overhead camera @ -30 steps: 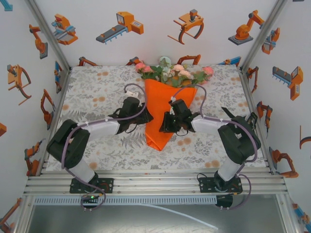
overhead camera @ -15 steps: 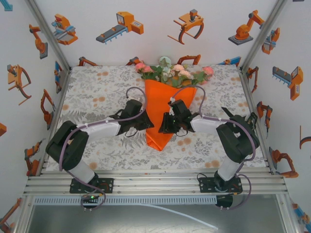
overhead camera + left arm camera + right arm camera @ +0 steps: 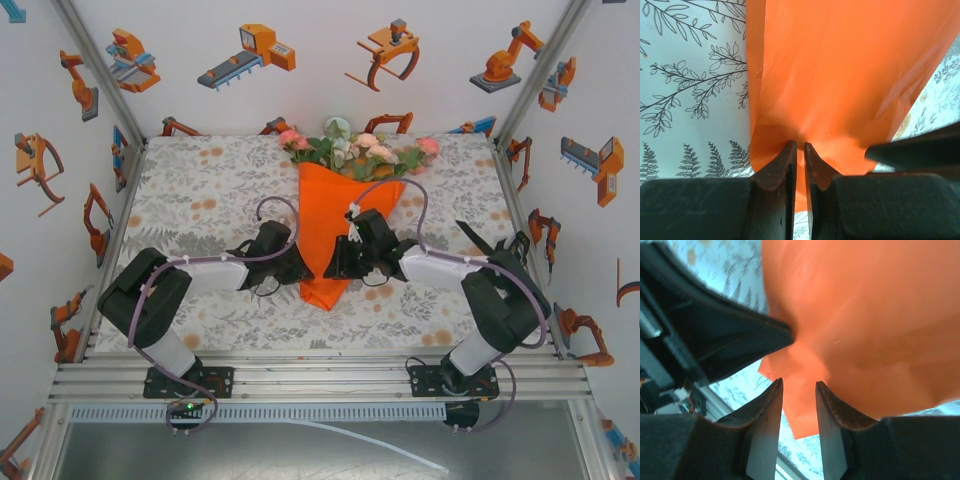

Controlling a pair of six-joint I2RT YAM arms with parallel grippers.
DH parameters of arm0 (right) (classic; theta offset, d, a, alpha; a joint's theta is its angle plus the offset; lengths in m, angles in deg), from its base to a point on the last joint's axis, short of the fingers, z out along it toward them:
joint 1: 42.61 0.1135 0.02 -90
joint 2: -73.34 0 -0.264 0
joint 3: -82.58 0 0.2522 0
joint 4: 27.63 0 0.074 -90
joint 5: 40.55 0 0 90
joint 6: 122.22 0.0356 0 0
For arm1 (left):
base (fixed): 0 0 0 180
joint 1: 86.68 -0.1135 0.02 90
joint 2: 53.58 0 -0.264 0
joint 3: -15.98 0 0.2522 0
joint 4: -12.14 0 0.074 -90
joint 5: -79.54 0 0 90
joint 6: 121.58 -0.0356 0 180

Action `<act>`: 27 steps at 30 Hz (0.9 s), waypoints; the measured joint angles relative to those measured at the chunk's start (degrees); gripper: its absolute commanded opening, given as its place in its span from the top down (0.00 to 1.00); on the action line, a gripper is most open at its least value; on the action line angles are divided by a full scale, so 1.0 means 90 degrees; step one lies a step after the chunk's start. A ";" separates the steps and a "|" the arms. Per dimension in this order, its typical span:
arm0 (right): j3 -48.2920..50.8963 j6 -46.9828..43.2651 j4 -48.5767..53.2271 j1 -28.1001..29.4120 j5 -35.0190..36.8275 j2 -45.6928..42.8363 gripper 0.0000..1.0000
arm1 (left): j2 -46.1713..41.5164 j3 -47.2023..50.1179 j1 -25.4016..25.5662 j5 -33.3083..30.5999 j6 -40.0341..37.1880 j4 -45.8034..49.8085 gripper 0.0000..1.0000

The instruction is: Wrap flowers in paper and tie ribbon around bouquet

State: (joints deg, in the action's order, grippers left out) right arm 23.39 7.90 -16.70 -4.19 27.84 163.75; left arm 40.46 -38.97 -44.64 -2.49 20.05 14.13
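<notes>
Tablecloth (image 3: 200, 190): grey leaf print, covers the table between the two arms.

Bouquet (image 3: 335, 215): lies flat on the cloth, about mid-table. Its long axis runs near to far. The wide end points away from the arm bases and the narrow tip points toward them, leaning slightly to the left. The tip sits between the two grippers.

Paper (image 3: 850, 75): orange, wrapped into a cone, with smooth folds and one side edge free along the left. The bottom edge is curled where the left wrist view meets it.

Flowers (image 3: 360, 150): pink, white and pale-green heads with green leaves, fanning out of the wide far end. The stems are hidden inside the cone.

Left gripper (image 3: 800, 145): at the left side of the cone's lower end, fingertips against the paper. The jaws are drawn close, with only a thin slit between them. Cannot tell whether a fold is caught in that slit. From above, this gripper (image 3: 303, 268) is low on the cloth.

Right gripper (image 3: 798, 382): at the right side of the same lower end, facing the left one, the two nearly meeting at the tip. The jaws stand part-way apart with a clear gap, and the orange tip shows through it. The pads are not seen pressing on it
</notes>
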 measured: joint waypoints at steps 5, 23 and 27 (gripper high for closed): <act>0.0435 0.0160 -0.0262 0.0214 -0.0299 -0.0019 0.76 | 0.0049 0.0007 0.0017 0.0029 0.0034 -0.0100 0.83; 0.0993 0.0675 -0.0736 -0.0474 -0.0362 0.0041 0.79 | 0.0187 0.0063 0.0117 0.0219 0.0027 -0.0469 0.85; 0.0993 0.0920 -0.1127 -0.1015 -0.0364 0.0085 0.79 | 0.0187 0.0131 0.0129 0.0219 0.0027 -0.0590 0.84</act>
State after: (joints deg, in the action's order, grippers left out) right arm 32.32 16.18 -26.84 -13.33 24.56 164.52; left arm 42.14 -37.79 -43.48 -0.53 20.29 8.82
